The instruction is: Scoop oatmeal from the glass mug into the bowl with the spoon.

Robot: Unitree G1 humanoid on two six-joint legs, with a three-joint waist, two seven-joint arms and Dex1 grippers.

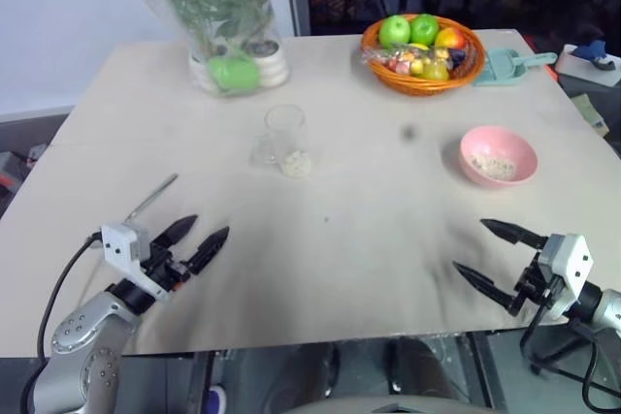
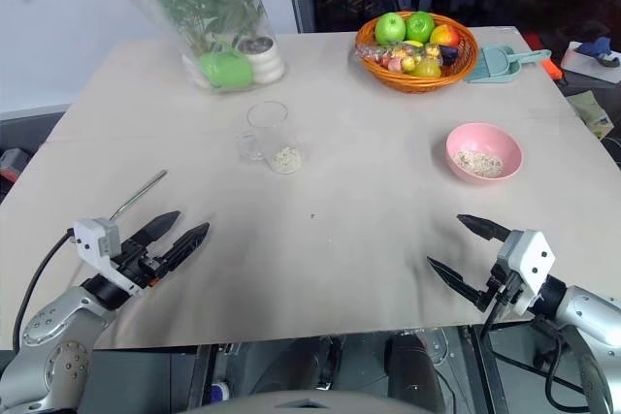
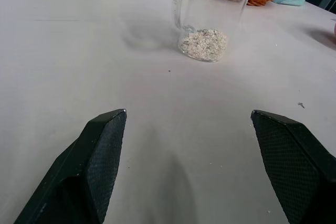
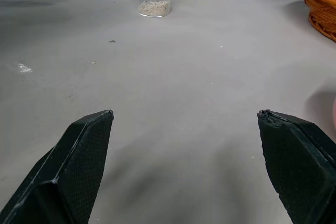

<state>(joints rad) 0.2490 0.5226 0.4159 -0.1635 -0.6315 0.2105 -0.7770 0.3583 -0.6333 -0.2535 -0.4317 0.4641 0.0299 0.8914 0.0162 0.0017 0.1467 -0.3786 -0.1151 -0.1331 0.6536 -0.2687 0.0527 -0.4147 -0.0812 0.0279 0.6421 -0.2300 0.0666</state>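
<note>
The glass mug (image 1: 286,133) stands upright near the table's middle, with a little pale oatmeal (image 1: 296,164) at its bottom. To its right sits the pink bowl (image 1: 497,182), holding some oat flakes. The silver spoon (image 1: 150,197) lies flat at the left of the table, just beyond my left gripper (image 1: 210,227). That gripper is open and empty near the front edge, pointing toward the mug (image 3: 210,3). My right gripper (image 1: 470,245) hovers open and empty at the front right, in front of the bowl.
A clear plant vase (image 1: 218,16) stands at the back left. An orange fruit basket (image 1: 422,50) and a teal scoop (image 1: 509,65) are at the back right. The beige table (image 1: 369,230) lies bare between the grippers.
</note>
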